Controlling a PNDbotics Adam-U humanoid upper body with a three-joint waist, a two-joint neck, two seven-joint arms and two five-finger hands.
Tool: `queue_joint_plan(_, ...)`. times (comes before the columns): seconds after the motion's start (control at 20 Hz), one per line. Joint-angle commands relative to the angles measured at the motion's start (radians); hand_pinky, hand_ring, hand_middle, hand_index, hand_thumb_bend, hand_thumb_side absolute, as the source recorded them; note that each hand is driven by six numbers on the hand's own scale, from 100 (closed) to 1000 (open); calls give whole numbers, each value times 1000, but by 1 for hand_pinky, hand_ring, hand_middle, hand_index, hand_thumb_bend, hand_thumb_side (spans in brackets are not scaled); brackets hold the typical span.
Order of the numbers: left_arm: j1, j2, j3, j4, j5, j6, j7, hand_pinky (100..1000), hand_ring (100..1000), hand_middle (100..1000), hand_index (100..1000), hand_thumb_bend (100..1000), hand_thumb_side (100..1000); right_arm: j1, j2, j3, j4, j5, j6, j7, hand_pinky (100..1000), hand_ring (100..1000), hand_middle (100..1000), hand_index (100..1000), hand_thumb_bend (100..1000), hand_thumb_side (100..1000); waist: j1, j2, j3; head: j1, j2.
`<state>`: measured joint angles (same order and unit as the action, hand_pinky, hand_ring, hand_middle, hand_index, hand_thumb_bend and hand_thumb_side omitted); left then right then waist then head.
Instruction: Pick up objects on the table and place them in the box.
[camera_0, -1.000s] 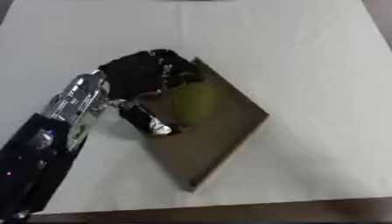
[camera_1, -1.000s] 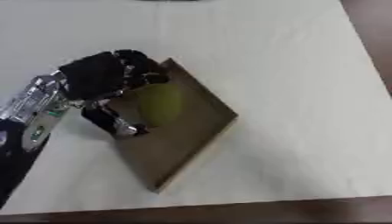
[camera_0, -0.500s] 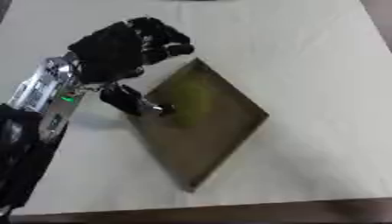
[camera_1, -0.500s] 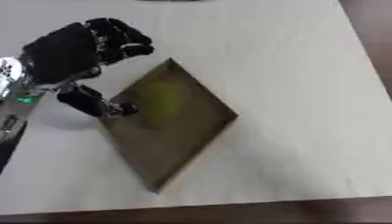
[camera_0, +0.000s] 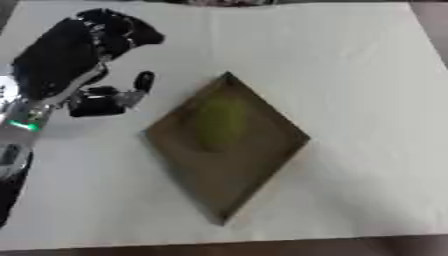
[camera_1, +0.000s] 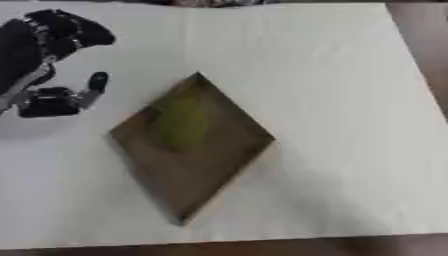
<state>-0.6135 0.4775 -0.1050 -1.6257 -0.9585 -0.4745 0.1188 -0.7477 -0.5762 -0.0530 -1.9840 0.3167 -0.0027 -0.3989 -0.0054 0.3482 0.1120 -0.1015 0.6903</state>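
A shallow brown box (camera_0: 254, 165) lies turned like a diamond in the middle of the white table. A yellow-green rounded object (camera_0: 217, 124) rests inside it, toward its upper left part. My left hand (camera_0: 74, 60) hovers left of the box, apart from it, fingers relaxed and the thumb (camera_0: 140, 82) sticking out toward the box. It holds nothing. The right hand shows in neither view.
The white table (camera_0: 350, 65) spreads around the box on all sides. A dark strip runs along the front edge (camera_0: 262, 247), and the far edge lies at the top of the view.
My left hand has risen and drawn back to the left, away from the box. The yellow-green object, which the hand was over a second ago, now lies alone in the box.
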Motion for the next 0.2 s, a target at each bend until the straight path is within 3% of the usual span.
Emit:
queue_joint_plan(0.05,31,16,86,-59,52,48,48,677,696,677,842,100,505,-20,-13,-13,-16,10,-28,-8,778,644,726,778,100,570,-7,-16,14,-18,-19)
queue_joint_plan(0.2,75,-24,156,-118,94,91,91,664,680,659,835,100,572,-29,4,-16,-16,15,-54,-17,777,646,725,777,100,576,-14,-11,22,-25,-25)
